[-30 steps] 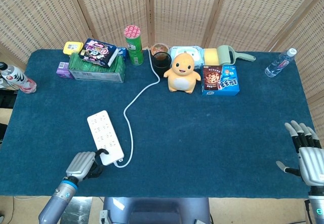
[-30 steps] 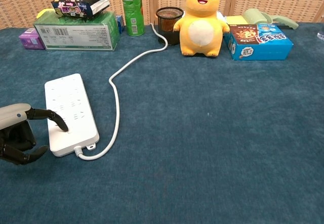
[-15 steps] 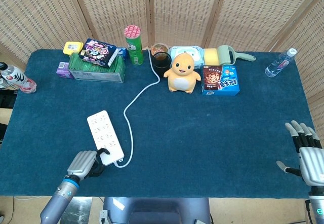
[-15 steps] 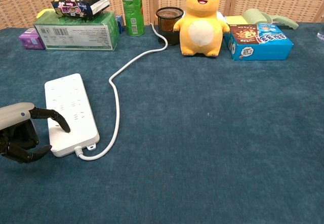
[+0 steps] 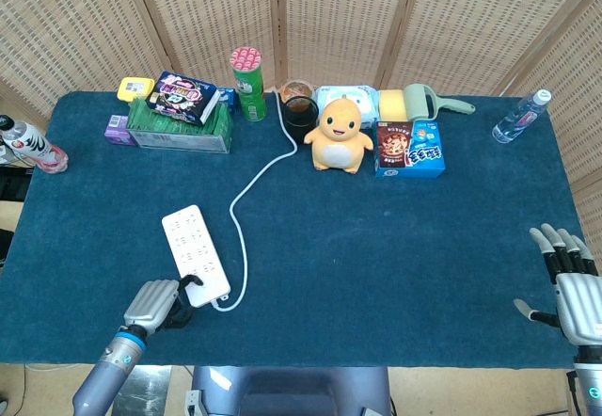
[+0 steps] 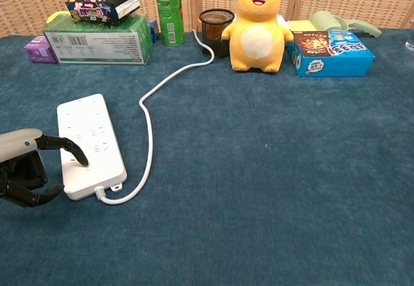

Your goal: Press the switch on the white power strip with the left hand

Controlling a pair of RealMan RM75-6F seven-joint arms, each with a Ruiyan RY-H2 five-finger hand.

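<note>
The white power strip (image 5: 195, 253) (image 6: 90, 145) lies flat on the blue cloth at the front left, and its white cable (image 6: 149, 105) runs back toward the cup. My left hand (image 5: 155, 305) (image 6: 22, 166) sits just left of the strip's near end. Most of its fingers are curled in, and one dark finger (image 6: 72, 151) is stretched out with its tip on the strip's top near the cable end. The switch itself is hidden under that finger. My right hand (image 5: 572, 284) hovers at the front right edge with its fingers spread, holding nothing.
Along the back stand a green box (image 5: 179, 126) with a snack pack on it, a green can (image 5: 248, 85), a dark cup (image 5: 300, 107), a yellow plush toy (image 5: 337, 136) and a blue cookie box (image 5: 409, 147). Bottles (image 5: 519, 117) stand at both sides.
The left hand has shifted only a few pixels; its outstretched finger stays on the strip's near end. The right hand has not moved.
</note>
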